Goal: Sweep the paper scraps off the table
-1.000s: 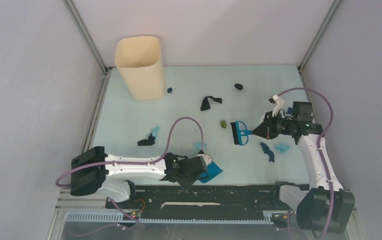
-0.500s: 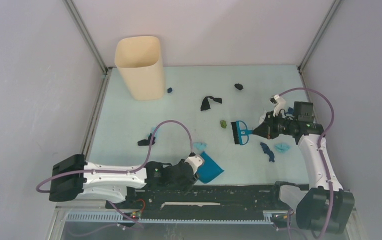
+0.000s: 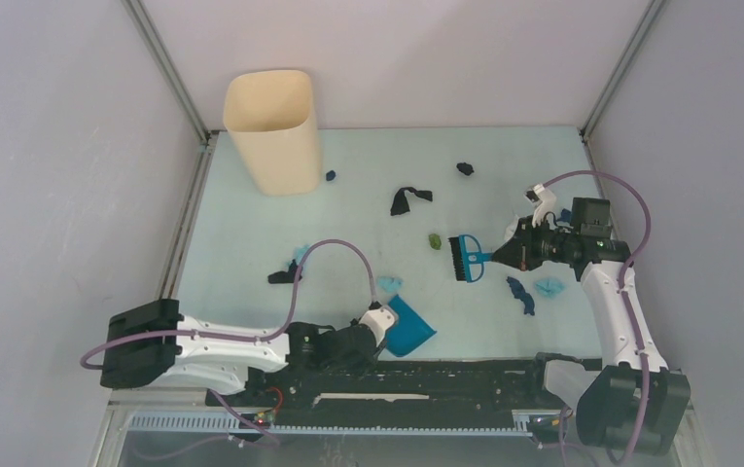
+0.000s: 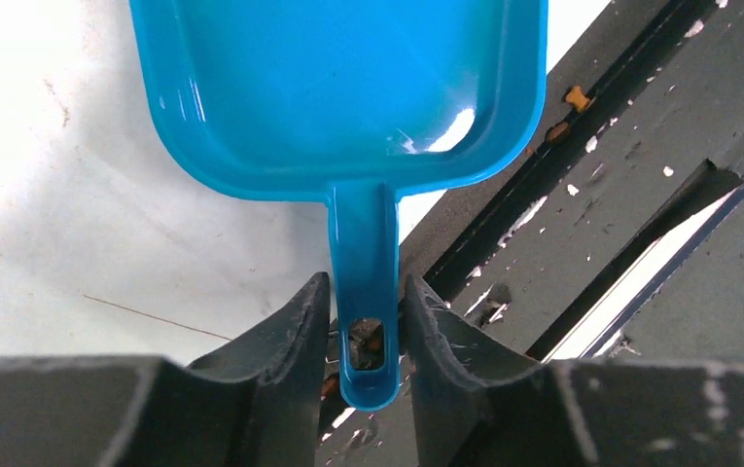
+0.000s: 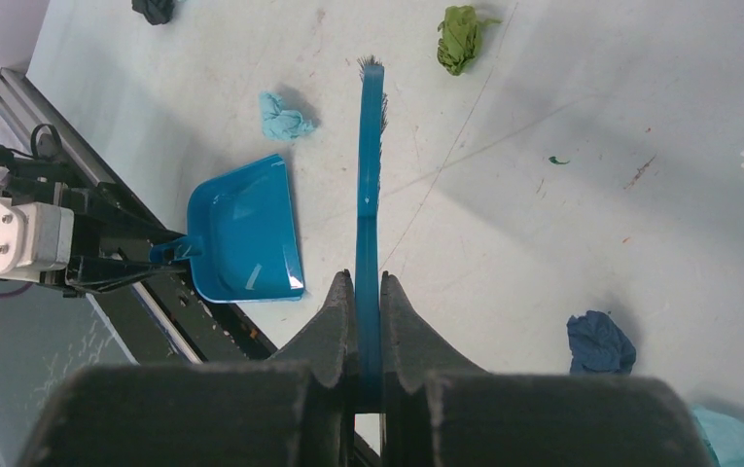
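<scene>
Tabletop (image 3: pixel 241 224): left gripper (image 4: pixel 366 292) low, clasping dustpan (image 4: pixel 348 88).

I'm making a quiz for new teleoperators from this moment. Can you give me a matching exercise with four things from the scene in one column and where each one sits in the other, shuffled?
Column one:
1. dustpan
2. hand brush
3. beige bin
4. green paper scrap

Column two:
A. clamped between the fingers of the right gripper
B. lying loose on the table, close to the brush's bristles
C. held by its handle in the left gripper
D. standing upright near the table's far left corner

Pairs: 1-C, 2-A, 3-D, 4-B
</scene>
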`<state>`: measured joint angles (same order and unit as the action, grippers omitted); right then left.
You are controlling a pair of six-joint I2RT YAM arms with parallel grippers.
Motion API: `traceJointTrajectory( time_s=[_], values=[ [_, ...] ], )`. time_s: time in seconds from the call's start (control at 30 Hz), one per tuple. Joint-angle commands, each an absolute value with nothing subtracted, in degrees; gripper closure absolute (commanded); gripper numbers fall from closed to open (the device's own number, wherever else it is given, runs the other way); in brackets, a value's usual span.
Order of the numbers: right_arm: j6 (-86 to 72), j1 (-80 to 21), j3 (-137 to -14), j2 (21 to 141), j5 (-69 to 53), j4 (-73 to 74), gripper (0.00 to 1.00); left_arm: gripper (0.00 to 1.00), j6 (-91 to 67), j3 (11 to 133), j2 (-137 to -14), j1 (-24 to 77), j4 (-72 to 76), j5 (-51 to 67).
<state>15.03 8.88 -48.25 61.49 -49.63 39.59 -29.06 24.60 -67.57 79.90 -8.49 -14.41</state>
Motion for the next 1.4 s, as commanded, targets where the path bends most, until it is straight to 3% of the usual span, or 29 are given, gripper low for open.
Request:
traceJointTrajectory(
  time_s=[0.0,0.17,0.3,0.53,0.6,0.8,1.0,1.23,1.37],
  values=[
    [15.56,8.96,-48.25,61.11,-50.34,39.25,1.00,0.67,-30.77,27.81,-68.36,80.82,-12.11,-15.97],
    [14.59,9.05,-49.69,57.69,-45.78,39.51,1.00,0.74,-30.69,38.09,-64.39,81.41,-29.85,-17.37],
    [21.25,8.66,-57.98,56.33,-37.54,49.52,1.00,0.84,-26.27,46.95,-62.14,81.40,-40.71,-17.35],
    [27.83,11.11,-76.32,63.07,-13.51,68.84,1.00,1.00,-17.27,55.42,-69.04,81.40,-38.53,-17.05],
    [27.75,13.31,-77.30,64.58,-7.53,70.55,1.00,1.00,-15.24,58.71,-74.15,81.41,-38.67,-15.31],
    [24.49,18.55,-73.48,66.13,9.08,76.48,1.00,1.00,-12.85,60.78,-81.06,80.73,-36.84,-10.41],
    [25.52,21.01,-62.41,60.28,19.46,70.02,1.00,1.00,-14.29,58.64,-76.04,77.68,-37.76,-5.98],
    [23.75,20.95,-53.58,60.38,14.67,66.38,1.00,1.00,-13.42,57.18,-72.43,76.91,-37.99,-4.95],
    [20.46,15.16,-52.89,62.29,10.15,65.86,1.00,1.00,-13.12,57.00,-72.61,76.90,-37.88,-5.95]
  ],
)
